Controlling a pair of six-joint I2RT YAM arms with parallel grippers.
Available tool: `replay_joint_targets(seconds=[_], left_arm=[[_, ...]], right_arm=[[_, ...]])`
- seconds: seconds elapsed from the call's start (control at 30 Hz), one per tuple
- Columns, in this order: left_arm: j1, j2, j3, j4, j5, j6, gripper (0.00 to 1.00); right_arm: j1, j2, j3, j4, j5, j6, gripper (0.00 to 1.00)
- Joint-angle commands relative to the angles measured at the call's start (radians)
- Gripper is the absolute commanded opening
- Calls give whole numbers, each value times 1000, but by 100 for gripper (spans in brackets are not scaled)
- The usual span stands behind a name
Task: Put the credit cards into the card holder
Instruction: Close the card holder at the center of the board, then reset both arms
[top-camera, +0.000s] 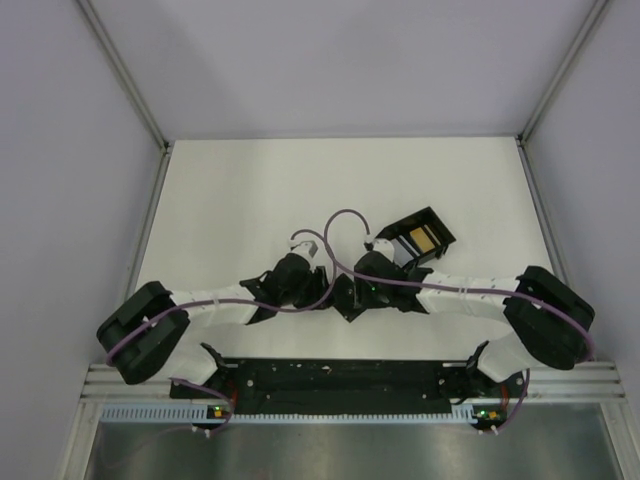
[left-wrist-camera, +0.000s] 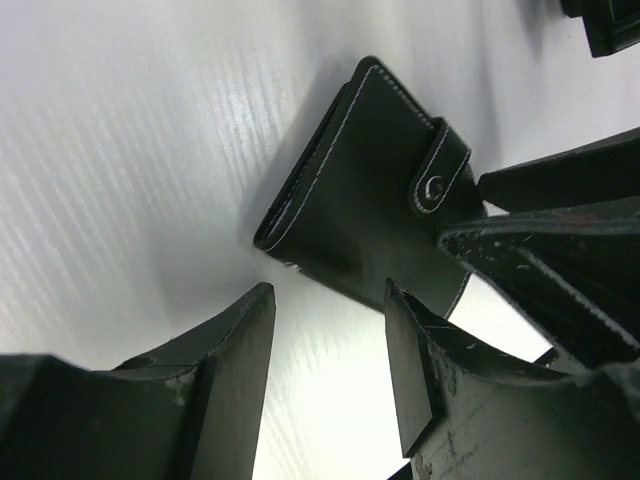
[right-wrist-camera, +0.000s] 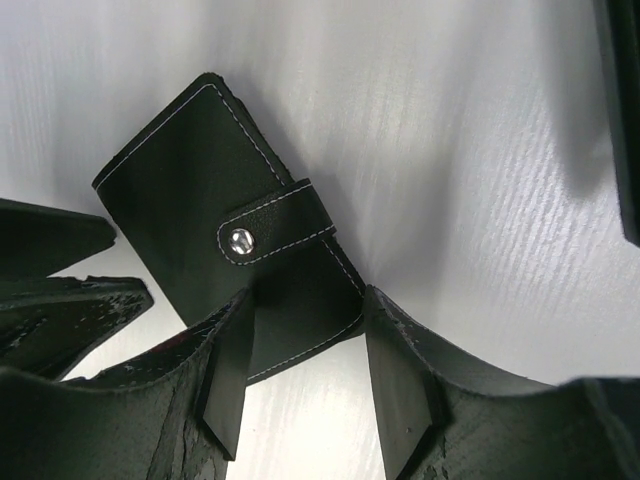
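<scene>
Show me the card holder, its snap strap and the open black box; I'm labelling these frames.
card holder (right-wrist-camera: 175, 200), right wrist view, on its front cover.
snap strap (right-wrist-camera: 290, 225), right wrist view, beside its metal stud.
open black box (top-camera: 404, 238), top view, on its dark inner wall.

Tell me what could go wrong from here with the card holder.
1. The snap strap on the card holder is fastened, so no card goes in until it opens.
2. The left gripper and right gripper stand open, crowded at that holder; they may collide.
3. Nothing pins the holder, so prying may slide it across the table.
</scene>
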Motion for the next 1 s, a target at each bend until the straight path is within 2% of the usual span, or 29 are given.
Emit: replay_joint_targets(seconds=[0.0, 0.23, 0.47, 0.57, 0.6, 0.67, 0.7, 0.73, 0.8, 0.83, 0.87, 0.97], left_arm=[[0, 47, 7, 74, 44, -10, 53], [0, 84, 47, 90, 60, -7, 45], [2, 85, 108, 1, 3, 29, 48], [3, 62, 110, -41, -35, 33, 55], [3, 47, 96, -36, -44, 34, 59], [2, -5, 67, -35, -88, 30, 73], [2, -37, 56, -38, -106, 31, 88], [2, -71, 46, -42, -129, 31, 98], [5, -131, 42, -97, -194, 34, 98], [11, -160, 59, -155, -248, 25, 98], [28, -189, 70, -208, -286, 20, 98], [74, -281, 73, -245, -336, 49, 98]], right_arm=[[42, -7, -18, 16, -58, 36, 47], [115, -36, -12, -7, -21, 88, 47], [147, -73, -12, -27, 14, 93, 47], [147, -145, -10, -76, 101, 76, 48], [147, -174, -9, -94, 137, 64, 48], [141, -232, -9, -131, 200, 36, 53], [134, -261, -12, -146, 220, 27, 56], [123, -295, -18, -163, 244, 19, 65], [80, -367, -38, -185, 264, 7, 72], [37, -408, -55, -194, 269, 3, 80], [1, -445, -65, -205, 266, -10, 83], [-119, -565, -82, -234, 255, -66, 87]])
